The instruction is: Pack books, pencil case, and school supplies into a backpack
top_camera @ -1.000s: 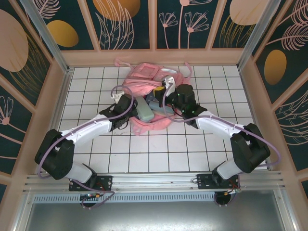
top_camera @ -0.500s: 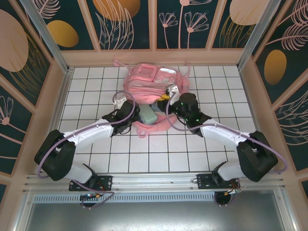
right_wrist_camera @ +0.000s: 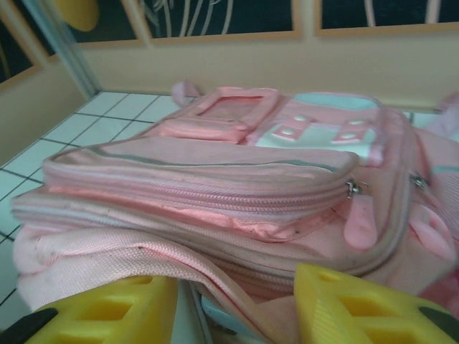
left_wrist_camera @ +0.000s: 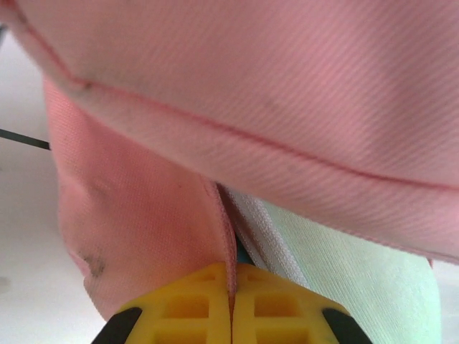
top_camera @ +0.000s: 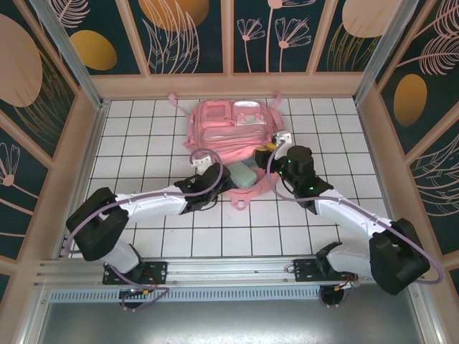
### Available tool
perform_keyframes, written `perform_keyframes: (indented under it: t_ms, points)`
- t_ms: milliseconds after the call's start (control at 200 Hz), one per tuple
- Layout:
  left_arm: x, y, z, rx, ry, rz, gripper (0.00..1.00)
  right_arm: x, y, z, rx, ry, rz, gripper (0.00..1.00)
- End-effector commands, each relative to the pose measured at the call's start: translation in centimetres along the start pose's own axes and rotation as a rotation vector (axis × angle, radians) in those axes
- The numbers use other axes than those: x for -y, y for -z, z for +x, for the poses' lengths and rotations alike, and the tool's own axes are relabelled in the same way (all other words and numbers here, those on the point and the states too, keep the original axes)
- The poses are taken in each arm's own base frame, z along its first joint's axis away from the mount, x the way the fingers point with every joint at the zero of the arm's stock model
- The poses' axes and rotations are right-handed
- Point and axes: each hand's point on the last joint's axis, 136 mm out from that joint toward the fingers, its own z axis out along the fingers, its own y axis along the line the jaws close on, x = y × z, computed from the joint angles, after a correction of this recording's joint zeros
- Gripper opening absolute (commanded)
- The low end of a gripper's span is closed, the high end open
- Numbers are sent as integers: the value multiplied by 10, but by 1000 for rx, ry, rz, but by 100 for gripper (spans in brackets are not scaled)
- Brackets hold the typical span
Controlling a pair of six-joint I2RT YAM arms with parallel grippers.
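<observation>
Item 1, tabletop (top_camera: 143, 143): you are looking at a white tiled surface with a dark grid, and it is carrying everything listed here.

Item 2, backpack (top_camera: 229, 125): the large pink bag is lying flat at the middle rear of the tabletop, pockets facing up. In the right wrist view its front pockets, a white patch and closed zippers are showing. Its near edge is sitting between your two tools.

Item 3, left tool (left_wrist_camera: 231, 283): you are gripping the backpack with it. The yellow fingers (left_wrist_camera: 186, 312) are pressing together on a pink fabric seam, with no gap between them. From above, this tool is sitting at the bag's near left edge.

Item 4, right tool (right_wrist_camera: 237, 304): you are holding it partly spread at the bag's near right corner. Its yellow fingers (right_wrist_camera: 358, 308) are standing apart, and a pink fabric edge is running through the gap. Whether either finger is touching that fabric, you cannot tell.

Item 5, pale teal oblong (top_camera: 247, 175): it is lying inside the backpack's open mouth, between the two tools. In the left wrist view it is lying just beside the pinched seam.

Item 6, strap loop (top_camera: 240, 201): it is trailing onto the tiles in front of the bag.

Item 7, zipper pull (right_wrist_camera: 358, 215): a pink tab is hanging at the front pocket's right end.
</observation>
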Motion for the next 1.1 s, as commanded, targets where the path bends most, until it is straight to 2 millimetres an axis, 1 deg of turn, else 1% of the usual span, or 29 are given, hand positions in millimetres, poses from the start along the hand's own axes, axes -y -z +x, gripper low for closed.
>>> perform_keyframes:
  t_ms: [0,15,30,90,110,130,195,220,290,315,350,400,430,475,495,551,581,606,641,756,826,861,876,901,921,946,1011,1051,1096]
  points:
    - [70,3,-12,59,103,193,0,31,3,-2,10,-57,100,45]
    - [69,0,-9,55,101,186,0,33,3,-1,5,-63,106,45]
    - [80,1,-12,61,109,205,0,36,3,-1,3,-66,110,45]
    - [94,-5,-7,52,109,225,0,44,1,0,-5,-78,128,46]
    - [100,-4,-8,49,110,237,0,46,1,1,-7,-83,134,47]
    - [98,-12,-2,36,99,221,0,48,2,1,-8,-88,140,47]
    - [104,-17,1,23,76,214,0,50,4,1,-6,-101,142,47]
    - [104,-17,2,17,67,212,6,49,6,0,-3,-103,139,47]
    - [102,-17,4,7,43,202,35,48,10,0,1,-112,138,47]
    - [100,-17,5,3,36,198,42,49,12,0,3,-118,141,48]
    - [98,-14,6,-2,27,195,46,50,14,0,2,-128,151,50]
    - [93,-12,8,-12,11,188,49,51,18,0,0,-148,164,57]
    - [88,-10,10,-19,1,175,51,52,20,-1,0,-160,172,59]
    - [79,-10,13,-27,-19,150,57,53,24,-1,-3,-178,182,59]
    - [83,-2,8,-22,-22,168,58,53,25,-2,-3,-187,185,59]
    - [79,5,7,-27,-55,157,62,54,30,-3,-7,-209,198,59]
    - [75,8,7,-33,-74,138,66,55,33,-3,-7,-223,207,59]
    - [71,11,5,-32,-91,116,71,54,36,-3,-11,-233,212,59]
    - [68,15,3,-31,-115,101,75,55,39,-3,-14,-247,225,59]
    - [51,31,0,-33,-158,64,79,54,49,-2,-26,-277,252,60]
    - [38,41,-7,-2,-172,41,78,45,53,-4,-26,-263,239,60]
    - [37,47,-16,33,-177,33,76,39,53,-5,-25,-254,230,60]
    - [26,47,-16,41,-190,7,76,35,53,-6,-23,-251,222,60]
    - [20,50,-21,63,-201,-13,78,31,53,-6,-23,-244,214,60]
    - [18,54,-27,86,-204,-22,78,31,53,-8,-18,-243,218,60]
    - [15,57,-35,105,-207,-32,77,20,52,-7,-23,-232,193,60]
    - [8,65,-54,145,-202,-39,73,5,49,-6,-28,-218,166,60]
    - [0,66,-66,160,-188,-40,71,-5,46,-5,-36,-211,146,60]
    - [-8,66,-75,169,-177,-32,70,-15,42,-3,-45,-205,123,59]
